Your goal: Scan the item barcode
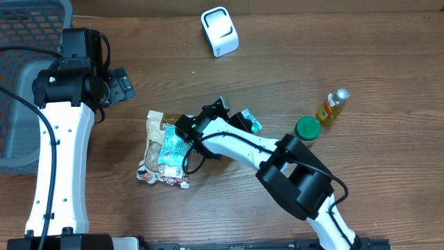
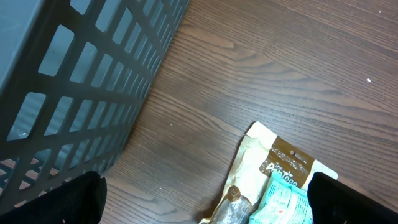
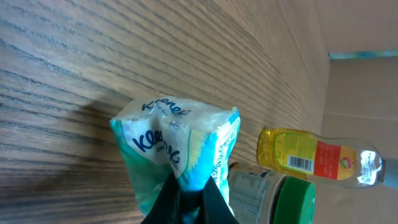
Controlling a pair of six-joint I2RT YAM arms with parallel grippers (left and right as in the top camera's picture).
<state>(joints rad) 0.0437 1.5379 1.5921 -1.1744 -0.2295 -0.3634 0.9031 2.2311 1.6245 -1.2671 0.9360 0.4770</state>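
- The right gripper (image 3: 188, 198) was clamped on the tissue pack (image 3: 177, 149). In the right wrist view its dark fingers pinched the pack's lower edge, and the pack's long axis ran straight out from them.
- The face turned toward the wrist camera carried brand lettering only. No barcode showed, so you could not tell which face bore the code.
- In the overhead view the held pack sat near mid-table, mostly hidden behind the wrist.
- The scanner (image 1: 220, 31) stood farther out from the robot than the pack and slightly toward its left. It was well apart from the pack, with bare table (image 1: 291, 62) between. The coming move turns on this relation. You would likely need to carry the pack outward and rotate it until the coded face met the scanner's window.
- The right arm was the nearer one. The left gripper (image 1: 119, 86) stood with its jaws wide apart and empty beside the basket (image 1: 28, 83), well away from both pack and scanner.
- A snack bag (image 1: 163, 163) with a second teal packet (image 1: 170, 147) on it lay to the left of the held pack. A bottle (image 1: 331, 106) and a green-lidded jar (image 1: 308, 128) stood to its right. All of these appeared clear of the outward path.
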